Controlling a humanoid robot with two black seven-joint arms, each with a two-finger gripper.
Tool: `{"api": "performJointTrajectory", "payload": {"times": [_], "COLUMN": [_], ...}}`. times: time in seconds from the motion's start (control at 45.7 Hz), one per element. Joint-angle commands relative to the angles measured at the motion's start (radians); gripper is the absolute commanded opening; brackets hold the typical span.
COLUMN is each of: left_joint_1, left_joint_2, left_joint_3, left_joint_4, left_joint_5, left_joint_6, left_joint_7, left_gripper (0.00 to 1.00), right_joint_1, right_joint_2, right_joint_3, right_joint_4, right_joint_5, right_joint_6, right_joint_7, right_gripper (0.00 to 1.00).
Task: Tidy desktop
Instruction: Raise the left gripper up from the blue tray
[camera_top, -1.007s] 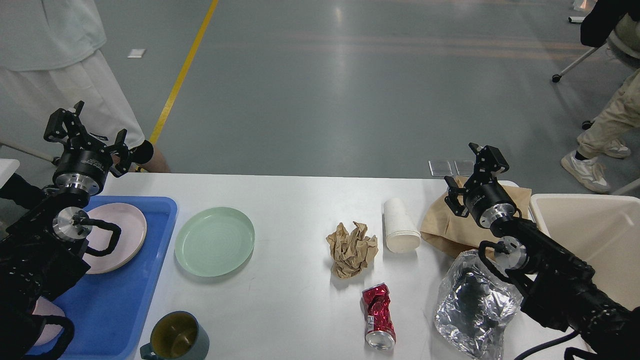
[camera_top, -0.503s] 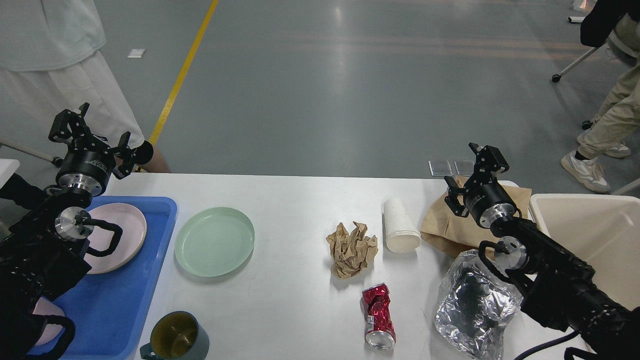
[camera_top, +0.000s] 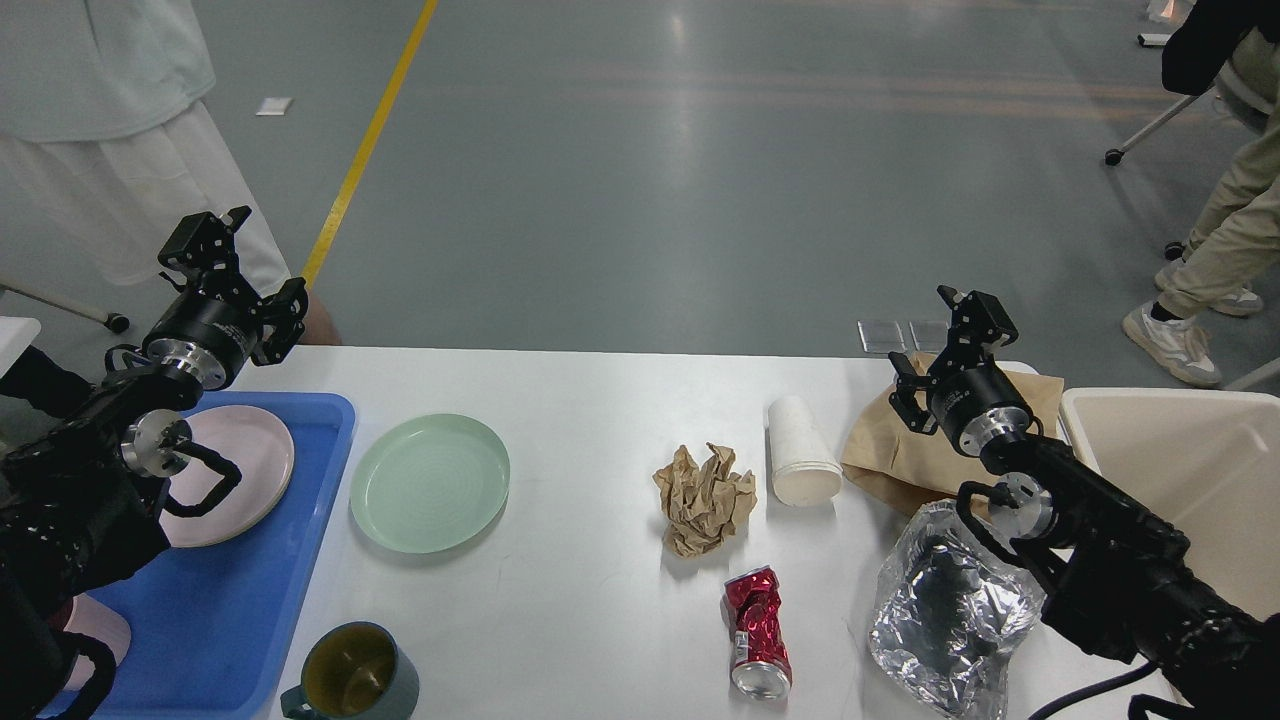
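While both of your arms hang raised at the table's sides, the desktop (camera_top: 580, 610) spreads across the middle of the view, bearing the clutter. Your left gripper (camera_top: 232, 262) hovers above the far left corner, fingers parted and empty, over the blue tray (camera_top: 240, 610) with its pink plate (camera_top: 255, 455). Your right gripper (camera_top: 945, 350) hovers over the brown paper bag (camera_top: 880, 450) at far right, likewise spread and empty. Between them lie a green plate (camera_top: 430, 483), crumpled paper (camera_top: 705, 497), a tipped white cup (camera_top: 800, 452), a crushed red can (camera_top: 757, 630) and a foil bag (camera_top: 935, 620). A mug (camera_top: 350, 672) sits at the near edge; the beige bin (camera_top: 1190, 450) stands right.
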Motion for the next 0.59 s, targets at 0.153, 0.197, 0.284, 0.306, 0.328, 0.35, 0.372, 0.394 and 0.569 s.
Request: {"api": "performJointTrajectory", "payload": {"times": [0.153, 0.197, 0.284, 0.306, 0.328, 0.35, 0.372, 0.394, 0.569], "left_joint_1": [-0.061, -0.067, -0.070, -0.070, -0.072, -0.076, -0.079, -0.084, -0.122], "left_joint_2": [0.002, 0.003, 0.005, 0.006, 0.006, 0.008, 0.009, 0.009, 0.009], "left_joint_3": [0.184, 0.201, 0.239, 0.251, 0.267, 0.282, 0.299, 0.319, 0.529], "left_joint_4": [0.000, 0.002, 0.005, 0.005, 0.008, 0.008, 0.008, 0.008, 0.008], "left_joint_5": [0.003, 0.004, 0.004, 0.004, 0.004, 0.004, 0.004, 0.004, 0.004], "left_joint_6": [0.003, -0.008, -0.008, -0.006, -0.005, -0.002, 0.000, 0.001, -0.002], "left_joint_7": [0.001, 0.001, 0.003, 0.001, 0.003, 0.003, 0.003, 0.003, 0.003], "left_gripper": [0.97, 0.97, 0.97, 0.97, 0.97, 0.97, 0.97, 0.97, 0.97], "right_joint_1": [0.000, -0.001, 0.000, 0.000, 0.000, -0.001, -0.001, 0.000, 0.000], "right_joint_2": [0.000, 0.000, 0.000, 0.000, 0.000, 0.001, 0.000, 0.000, 0.000], "right_joint_3": [0.000, 0.000, 0.000, 0.000, 0.000, 0.000, 0.000, 0.000, 0.000], "right_joint_4": [0.001, 0.001, 0.001, 0.000, 0.001, 0.000, 0.001, 0.000, 0.000], "right_joint_5": [0.001, -0.001, 0.001, 0.001, 0.001, -0.001, 0.001, -0.001, 0.001], "right_joint_6": [0.000, 0.000, 0.000, 0.000, 0.000, 0.000, 0.000, 0.000, 0.002], "right_joint_7": [0.000, 0.000, 0.000, 0.000, 0.000, 0.000, 0.000, 0.000, 0.000], "right_gripper": [1.00, 1.00, 1.00, 1.00, 1.00, 1.00, 1.00, 1.00, 1.00]}}
